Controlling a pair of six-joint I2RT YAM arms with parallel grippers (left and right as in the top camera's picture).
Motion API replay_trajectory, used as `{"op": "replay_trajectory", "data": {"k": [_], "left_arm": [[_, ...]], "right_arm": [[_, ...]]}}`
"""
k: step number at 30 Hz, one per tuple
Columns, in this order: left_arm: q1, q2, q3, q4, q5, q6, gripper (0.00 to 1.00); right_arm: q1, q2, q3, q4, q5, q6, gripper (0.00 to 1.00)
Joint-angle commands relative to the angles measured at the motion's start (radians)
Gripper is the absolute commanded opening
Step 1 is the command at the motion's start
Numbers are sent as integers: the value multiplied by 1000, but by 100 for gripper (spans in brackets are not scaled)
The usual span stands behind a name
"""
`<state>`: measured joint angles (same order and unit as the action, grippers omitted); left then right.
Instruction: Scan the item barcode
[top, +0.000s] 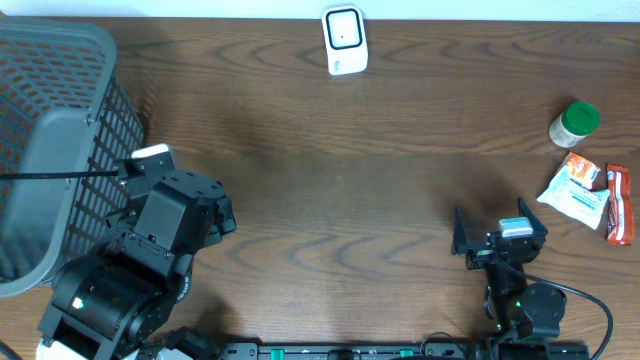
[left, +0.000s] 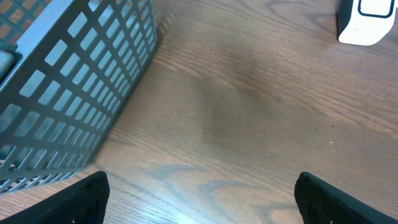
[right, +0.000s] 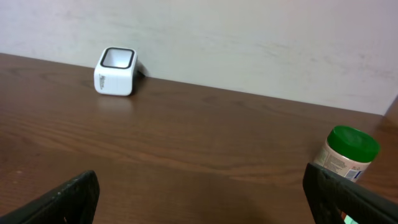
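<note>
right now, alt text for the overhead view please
Wooden table from above, left arm and right arm at its near edge. White barcode scanner at the far edge, grey mesh basket left; green-lidded jar, white packet and red bar right.

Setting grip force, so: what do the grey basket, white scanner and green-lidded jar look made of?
The grey basket is likely moulded plastic, matte, with an even grid of thick ribs. The white scanner has a hard plastic-looking shell with a slight sheen and rounded edges; its dark-rimmed window could be glass or clear plastic. The green-lidded jar has a smooth plastic-looking lid; a printed label hides the body's material.
</note>
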<state>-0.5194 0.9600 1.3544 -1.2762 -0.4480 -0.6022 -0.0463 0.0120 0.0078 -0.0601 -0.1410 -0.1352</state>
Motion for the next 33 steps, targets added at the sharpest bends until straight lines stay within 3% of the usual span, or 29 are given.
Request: {"op": "replay_trajectory", "data": {"k": [1, 19, 22, 27, 33], "left_arm": [[4, 0, 6, -3, -16, 6, 95], [4, 0, 6, -6, -17, 28, 95], [6, -3, -5, 13, -78, 32, 96], [75, -69, -129, 232, -98, 43, 96], [198, -286, -528, 763, 50, 204, 95]], "right_arm": [[9, -7, -2, -4, 5, 15, 99], [9, -7, -2, -4, 5, 15, 99], [9, -7, -2, -4, 5, 15, 99], [9, -7, -2, -4, 5, 15, 99], [9, -7, -2, -4, 5, 15, 99]]}}
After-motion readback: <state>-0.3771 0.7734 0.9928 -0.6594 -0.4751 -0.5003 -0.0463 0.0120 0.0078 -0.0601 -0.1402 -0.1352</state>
